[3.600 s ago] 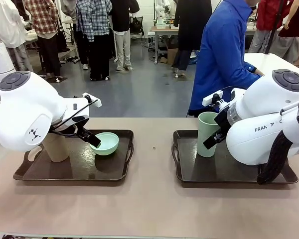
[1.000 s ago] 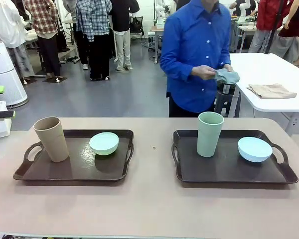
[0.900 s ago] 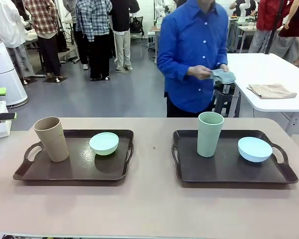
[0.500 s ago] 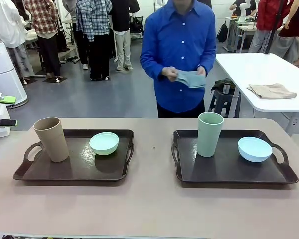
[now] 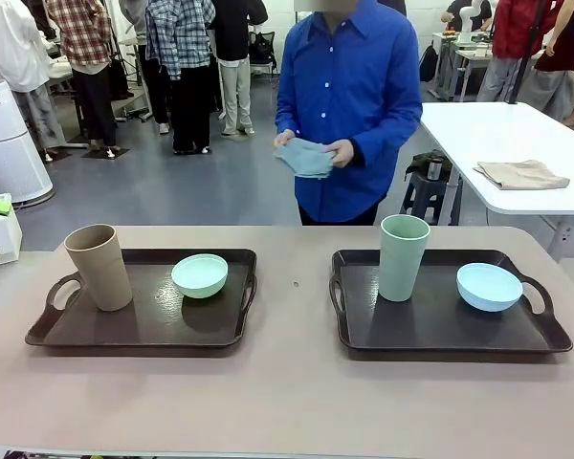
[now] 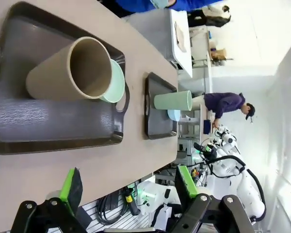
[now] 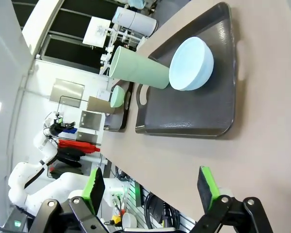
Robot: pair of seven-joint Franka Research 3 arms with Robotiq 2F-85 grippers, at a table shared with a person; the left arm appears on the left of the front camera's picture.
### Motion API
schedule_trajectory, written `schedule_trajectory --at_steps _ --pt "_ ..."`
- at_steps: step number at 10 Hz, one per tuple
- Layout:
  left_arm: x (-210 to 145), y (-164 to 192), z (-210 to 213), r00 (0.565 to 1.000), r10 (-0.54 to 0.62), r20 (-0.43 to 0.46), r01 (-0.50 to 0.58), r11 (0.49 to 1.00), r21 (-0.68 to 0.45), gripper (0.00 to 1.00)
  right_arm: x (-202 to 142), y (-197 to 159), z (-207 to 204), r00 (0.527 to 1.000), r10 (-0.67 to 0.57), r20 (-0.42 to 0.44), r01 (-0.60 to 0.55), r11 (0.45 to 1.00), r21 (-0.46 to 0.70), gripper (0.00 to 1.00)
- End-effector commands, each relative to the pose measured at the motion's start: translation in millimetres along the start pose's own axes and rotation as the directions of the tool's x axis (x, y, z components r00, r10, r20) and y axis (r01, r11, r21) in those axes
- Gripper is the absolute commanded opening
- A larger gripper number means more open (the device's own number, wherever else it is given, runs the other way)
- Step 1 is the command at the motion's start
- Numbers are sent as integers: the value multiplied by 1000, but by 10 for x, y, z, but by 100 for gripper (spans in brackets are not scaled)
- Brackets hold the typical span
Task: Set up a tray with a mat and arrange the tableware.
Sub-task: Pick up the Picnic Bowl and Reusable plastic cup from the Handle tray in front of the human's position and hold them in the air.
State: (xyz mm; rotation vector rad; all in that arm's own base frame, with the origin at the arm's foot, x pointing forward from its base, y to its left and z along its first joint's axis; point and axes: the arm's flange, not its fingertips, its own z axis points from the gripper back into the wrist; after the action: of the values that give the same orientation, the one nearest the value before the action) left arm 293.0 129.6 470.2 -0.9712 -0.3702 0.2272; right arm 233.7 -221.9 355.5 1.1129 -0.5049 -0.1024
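Tan cup (image 5: pixel 99 267) and mint bowl (image 5: pixel 200 275) sit on left tray (image 5: pixel 143 330); green cup (image 5: pixel 403 257) and blue bowl (image 5: pixel 490 286) on right tray (image 5: pixel 440 335). No mat under either. Person holds folded cloth (image 5: pixel 306 158), likely the mat, so that step's pending. Left tool (image 6: pixel 127 182) and right tool (image 7: pixel 150 187): fingers apart, empty, clear of trays.

arms drawn back off the table (image 5: pixel 287 402), person (image 5: pixel 354 96) stepped left to the middle, folded cloth (image 5: pixel 306 159) now before the chest
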Motion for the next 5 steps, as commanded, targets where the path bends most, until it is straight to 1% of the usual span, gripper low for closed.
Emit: schedule_trajectory --at_steps 1,2,3,5 --pt "-501 11 -158 999 42 25 -43 998 40 100 -140 120 -127 999 32 9 -32 999 -10 100" --pt "-510 16 -178 999 44 32 -46 998 51 100 -135 128 -158 999 46 0 -46 999 -19 100" --pt "-14 -18 47 1000 17 9 -17 1000 15 100 12 19 -5 1000 6 -3 -6 1000 -2 100" --pt "-14 -18 47 1000 17 9 -17 1000 15 100 12 19 -5 1000 6 -3 -6 1000 -2 100"
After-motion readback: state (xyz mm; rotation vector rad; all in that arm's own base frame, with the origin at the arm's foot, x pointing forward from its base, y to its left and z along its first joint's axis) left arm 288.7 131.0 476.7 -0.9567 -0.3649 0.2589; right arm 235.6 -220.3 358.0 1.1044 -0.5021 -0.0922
